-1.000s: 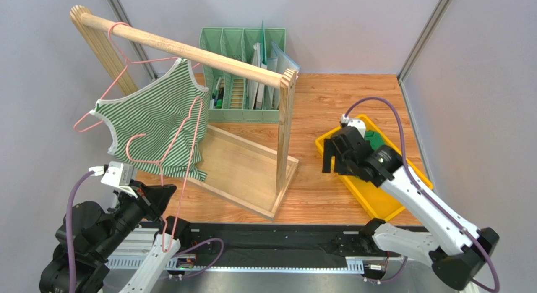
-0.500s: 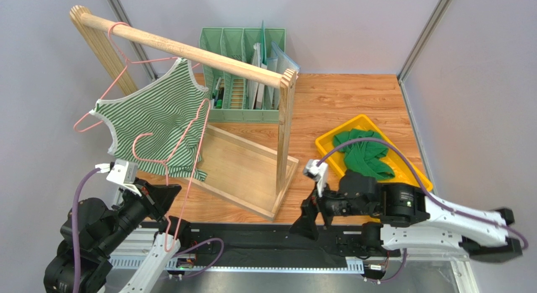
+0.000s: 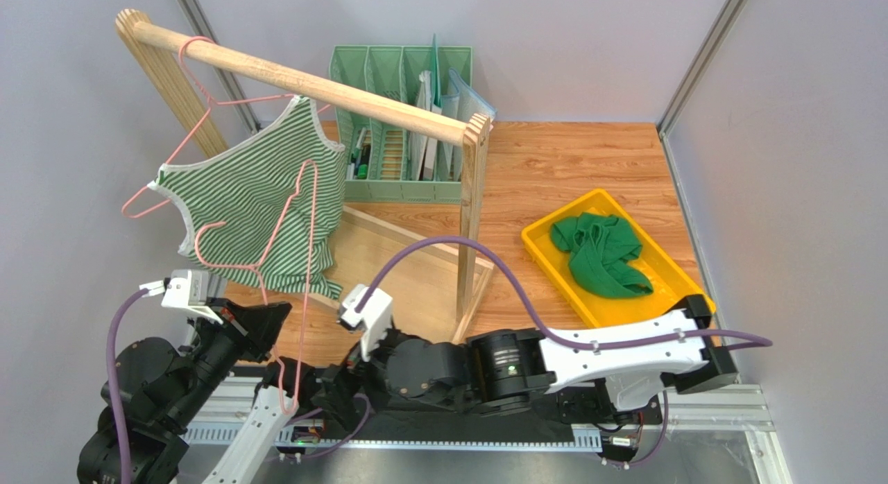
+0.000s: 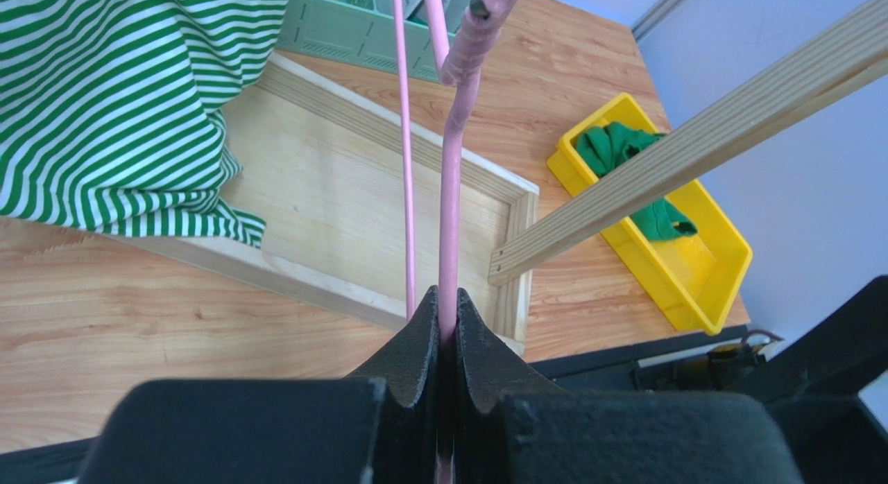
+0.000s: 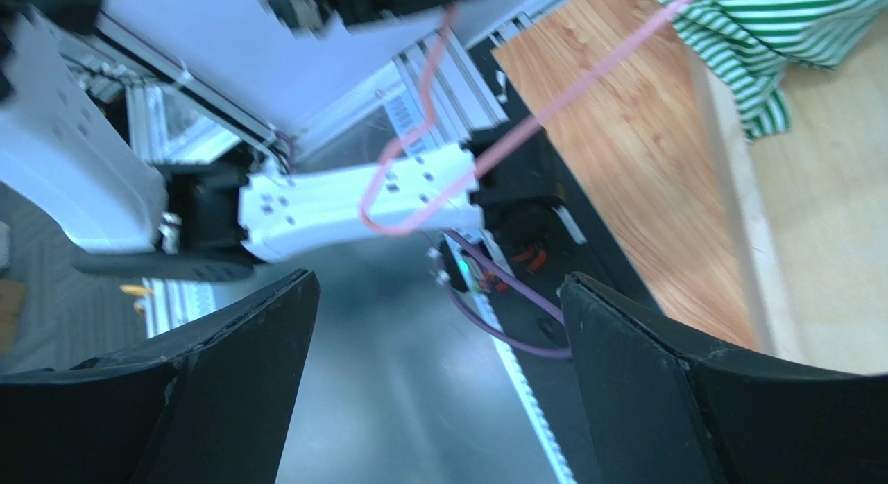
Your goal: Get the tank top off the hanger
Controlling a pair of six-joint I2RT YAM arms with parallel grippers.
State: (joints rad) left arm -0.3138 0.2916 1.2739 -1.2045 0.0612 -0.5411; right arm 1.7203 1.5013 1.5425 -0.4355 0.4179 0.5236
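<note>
A green-and-white striped tank top (image 3: 261,182) hangs on a pink wire hanger hooked over the wooden rail (image 3: 313,84). It also shows in the left wrist view (image 4: 104,99). My left gripper (image 3: 279,316) is shut on the lower wire of a second, bare pink hanger (image 3: 310,224), which rises in front of the striped cloth. The wire (image 4: 451,214) runs straight up out of the closed gripper (image 4: 448,302). My right gripper (image 5: 438,284) is open and empty, low at the near edge, below and right of the left gripper. It faces the left arm's base and the hanger's bottom loop (image 5: 396,193).
A plain green garment (image 3: 599,255) lies in the yellow tray (image 3: 667,286) at the right. The rack's wooden base (image 3: 406,276) and post (image 3: 471,214) stand mid-table. A green file organiser (image 3: 401,120) is behind them. Grey walls close the left and right sides.
The right arm swung from the yellow tray down and left along the near edge, leaving the green garment in the tray. The left gripper and its hanger shifted slightly.
</note>
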